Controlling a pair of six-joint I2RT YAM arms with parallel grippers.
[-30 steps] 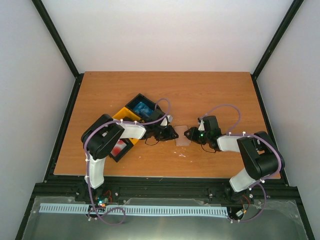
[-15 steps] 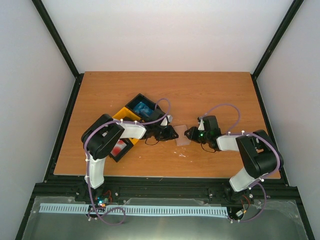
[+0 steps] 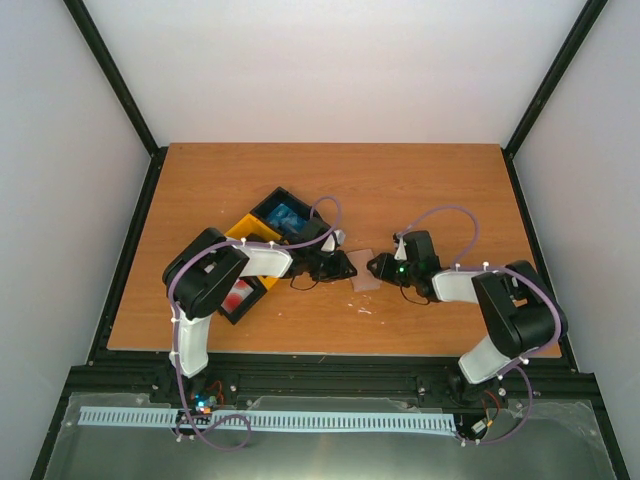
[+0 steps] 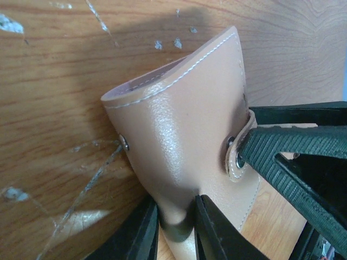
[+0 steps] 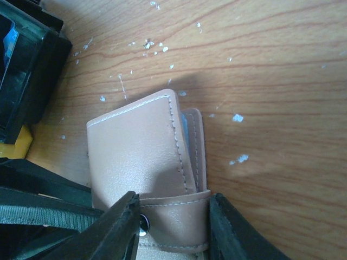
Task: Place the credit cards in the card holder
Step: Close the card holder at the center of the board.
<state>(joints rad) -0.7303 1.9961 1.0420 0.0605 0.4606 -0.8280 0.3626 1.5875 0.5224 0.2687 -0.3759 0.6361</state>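
Since a second ago, your right gripper point(image 3: 378, 266) has crept a touch toward 10 o'clock, further onto the card holder point(image 3: 366, 270). The left gripper point(image 3: 345, 268) and the holder have stayed put.

The holder lies just to the 6 o'clock side of the table's centre, between the two grippers. Your left gripper is pinched tight on the holder's lower edge, and the flap above curves up off the wood. Your right gripper is clamped across the snap strap, with one finger point(image 5: 116, 227) against the stud point(image 5: 142, 220).

From 8 to 10 o'clock of the holder you have:
- a near black bin point(image 3: 258, 290) with a red-and-white credit card point(image 3: 238, 295)
- a yellow bin point(image 3: 245, 230)
- a far black bin point(image 3: 266, 203) holding a blue credit card point(image 3: 287, 215)

The table point(image 3: 440, 190) is scuffed orange-brown wood flecked with white. White walls point(image 3: 330, 70) and black frame posts point(image 3: 110, 75) enclose it.
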